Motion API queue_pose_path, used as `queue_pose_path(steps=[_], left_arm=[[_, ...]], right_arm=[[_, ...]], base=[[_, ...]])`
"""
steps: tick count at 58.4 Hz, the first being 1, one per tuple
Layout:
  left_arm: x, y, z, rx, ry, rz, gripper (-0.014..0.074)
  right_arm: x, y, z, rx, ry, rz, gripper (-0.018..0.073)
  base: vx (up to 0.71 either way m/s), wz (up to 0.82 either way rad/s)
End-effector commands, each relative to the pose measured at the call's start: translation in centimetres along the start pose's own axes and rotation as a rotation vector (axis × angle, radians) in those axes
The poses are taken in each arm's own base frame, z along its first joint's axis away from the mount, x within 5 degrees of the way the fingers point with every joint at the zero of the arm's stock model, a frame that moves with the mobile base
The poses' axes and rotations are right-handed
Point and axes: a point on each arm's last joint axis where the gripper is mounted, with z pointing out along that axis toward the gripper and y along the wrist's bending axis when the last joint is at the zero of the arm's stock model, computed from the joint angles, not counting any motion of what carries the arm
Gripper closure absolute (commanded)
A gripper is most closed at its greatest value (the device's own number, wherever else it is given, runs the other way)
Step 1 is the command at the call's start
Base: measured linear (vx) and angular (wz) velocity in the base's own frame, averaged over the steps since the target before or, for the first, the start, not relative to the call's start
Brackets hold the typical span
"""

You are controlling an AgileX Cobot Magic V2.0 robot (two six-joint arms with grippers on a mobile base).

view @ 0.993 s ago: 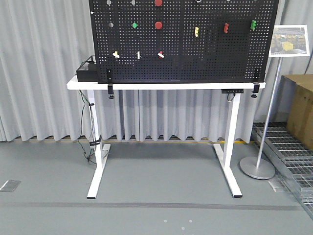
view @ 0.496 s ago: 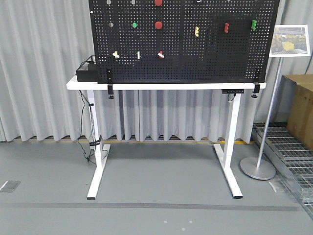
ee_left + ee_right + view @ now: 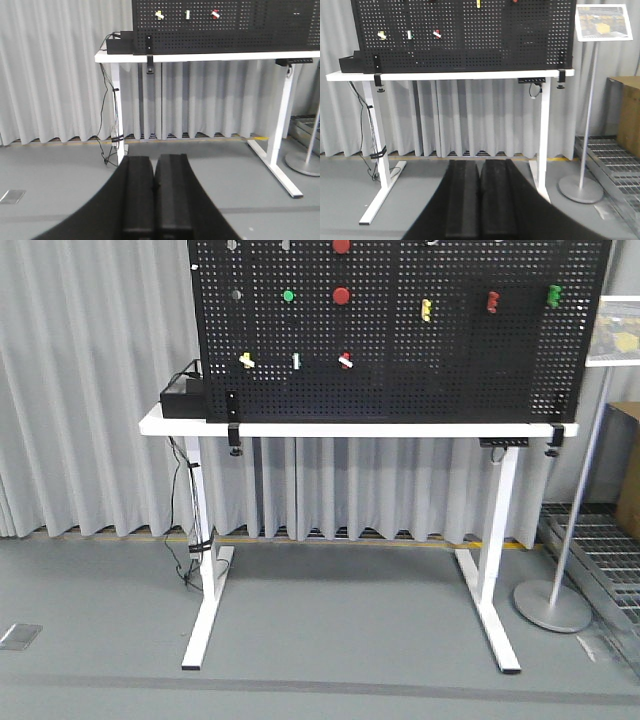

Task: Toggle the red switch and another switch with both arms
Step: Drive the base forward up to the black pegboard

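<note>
My left gripper (image 3: 153, 165) and right gripper (image 3: 479, 167) both have jaws pressed together, empty. Far ahead and above, on the pegboard (image 3: 450, 380) over the counter (image 3: 350, 428), the pale yellow switch (image 3: 246, 360) faces my left arm. The red switch (image 3: 345, 361) lies to its right, likelier my right arm's.

One pegboard (image 3: 400, 380) on one white bench (image 3: 350, 428).
Small toggles, lower row: three. These are the red switch (image 3: 346, 360), pale yellow-white switch (image 3: 246, 360) and green-based toggle (image 3: 296, 361).
Round red push buttons (image 3: 341, 295) (image 3: 341, 245): two.
Round green button (image 3: 288, 296): one.
</note>
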Motion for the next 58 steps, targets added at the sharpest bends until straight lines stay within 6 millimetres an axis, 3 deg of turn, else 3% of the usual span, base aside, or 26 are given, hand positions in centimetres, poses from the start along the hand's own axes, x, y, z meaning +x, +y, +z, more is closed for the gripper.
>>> queue_pose_path(steps=[1,58], left_arm=[[-0.16,0.02,0.00,-0.002,-0.076,-0.012,0.0594],[-0.16,0.02,0.00,-0.002,-0.076,-0.012,0.0594]], right_arm=[[-0.61,0.04,-0.10,-0.001,-0.087,-0.019,0.0565],[-0.61,0.04,-0.09,-0.001,-0.086,-0.019,0.0565]], base=[[0.32,0.06],[0.40,0.05]])
